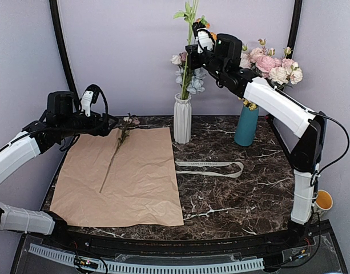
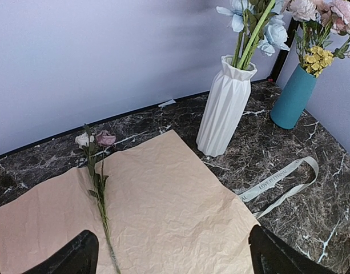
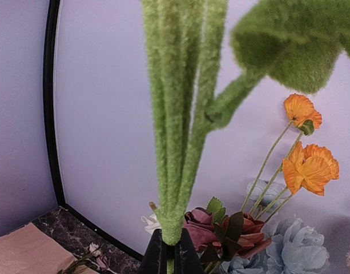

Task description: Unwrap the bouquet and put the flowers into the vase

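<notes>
The brown kraft wrapping paper (image 1: 140,182) lies opened flat on the left half of the dark marble worktop (image 1: 237,194). The cream printed ribbon (image 1: 212,167) is loose just to the right of it. One long green stem with dusty pink and cream blossoms (image 1: 115,154) lies on the paper, apart from the other flowers. Its long axis runs near to far, leaning a little right, with the blooms at the far edge of the sheet and the cut end pointing near.

The left hand (image 1: 106,123) hovers just left of those blooms, fingers spread wide with nothing between them. It is much the nearer hand to this stem. The right hand (image 1: 196,31) is high over the white ribbed ceramic vase (image 1: 182,119) at the far middle, pressed together on a bunch of fuzzy green stems (image 3: 180,114).

The top view suggests those stems already reach down into the vase mouth, though I can't be sure they are seated. Only the right wrist view shows the pinch itself, with orange poppies (image 3: 306,160) beyond. The left wrist view shows the lone stem lying ahead between its fingertips. The smooth teal vase (image 1: 246,125) of pink roses stands further right, apart from all this.
</notes>
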Available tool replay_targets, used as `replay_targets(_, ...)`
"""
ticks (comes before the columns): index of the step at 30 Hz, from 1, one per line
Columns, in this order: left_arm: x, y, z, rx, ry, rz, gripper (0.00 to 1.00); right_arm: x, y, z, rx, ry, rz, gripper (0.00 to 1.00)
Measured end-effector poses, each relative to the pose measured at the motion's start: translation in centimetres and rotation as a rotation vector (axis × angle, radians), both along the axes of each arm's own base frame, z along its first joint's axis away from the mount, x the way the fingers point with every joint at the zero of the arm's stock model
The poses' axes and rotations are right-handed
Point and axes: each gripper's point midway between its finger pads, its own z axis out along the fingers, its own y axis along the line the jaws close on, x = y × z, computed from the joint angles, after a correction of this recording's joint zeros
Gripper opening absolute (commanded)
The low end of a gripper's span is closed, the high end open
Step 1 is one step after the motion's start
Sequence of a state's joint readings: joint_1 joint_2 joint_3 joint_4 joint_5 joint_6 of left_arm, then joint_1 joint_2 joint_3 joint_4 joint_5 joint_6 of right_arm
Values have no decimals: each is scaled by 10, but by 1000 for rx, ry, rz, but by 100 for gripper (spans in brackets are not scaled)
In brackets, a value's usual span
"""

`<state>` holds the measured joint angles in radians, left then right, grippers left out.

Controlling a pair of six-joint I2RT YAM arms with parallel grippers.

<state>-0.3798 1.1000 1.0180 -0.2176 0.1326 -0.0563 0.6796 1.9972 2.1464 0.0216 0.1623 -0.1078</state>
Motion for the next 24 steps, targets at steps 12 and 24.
replay_targets(12, 2, -1, -5, 26, 3, -11, 94, 11, 10, -30, 5, 65, 12, 0)
replay_targets(24, 3, 4, -9, 50, 10, 9, 94, 47, 39, -135, -117, 250, 0, 0)
